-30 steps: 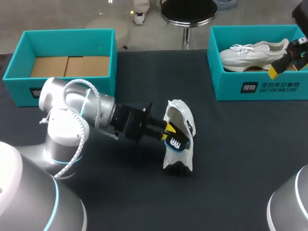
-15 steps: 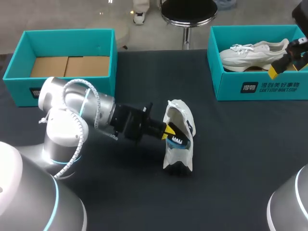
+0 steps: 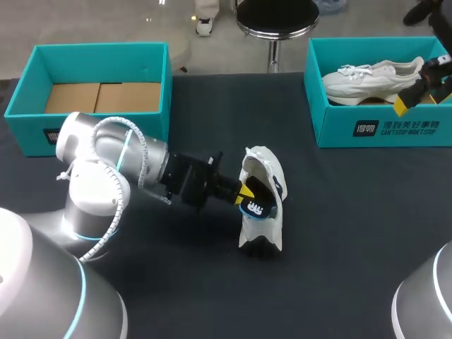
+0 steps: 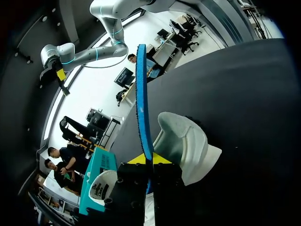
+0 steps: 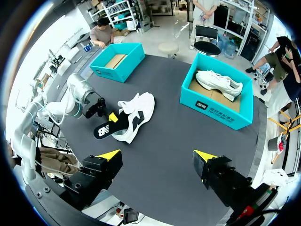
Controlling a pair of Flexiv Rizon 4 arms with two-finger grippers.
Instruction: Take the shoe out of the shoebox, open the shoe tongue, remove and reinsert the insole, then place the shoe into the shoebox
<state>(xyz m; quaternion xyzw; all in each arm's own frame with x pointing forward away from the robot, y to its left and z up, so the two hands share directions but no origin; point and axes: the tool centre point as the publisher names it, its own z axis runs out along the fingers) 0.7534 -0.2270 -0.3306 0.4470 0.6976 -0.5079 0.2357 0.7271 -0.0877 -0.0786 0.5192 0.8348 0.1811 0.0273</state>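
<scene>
A white shoe (image 3: 263,224) lies on the dark table near the middle, its opening turned toward my left arm. My left gripper (image 3: 244,191) is at that opening, shut on the blue-edged black insole (image 3: 258,206), which sticks partly out of the shoe. In the left wrist view the insole (image 4: 141,99) stands edge-on between the yellow tips, with the shoe (image 4: 188,146) just beyond. My right gripper (image 5: 157,157) hangs high over the table, wide open and holding nothing. In the head view one of its yellow fingertips (image 3: 401,106) shows over the right teal shoebox (image 3: 381,127).
The right shoebox holds a second white shoe (image 3: 371,79). An empty teal shoebox (image 3: 99,53) with a cardboard floor stands at the back left, close behind my left arm. Dark table surface lies in front of and to the right of the shoe.
My left gripper's fingers have closed on the insole and drawn back slightly toward my left arm. The shoe and the right arm have not moved.
</scene>
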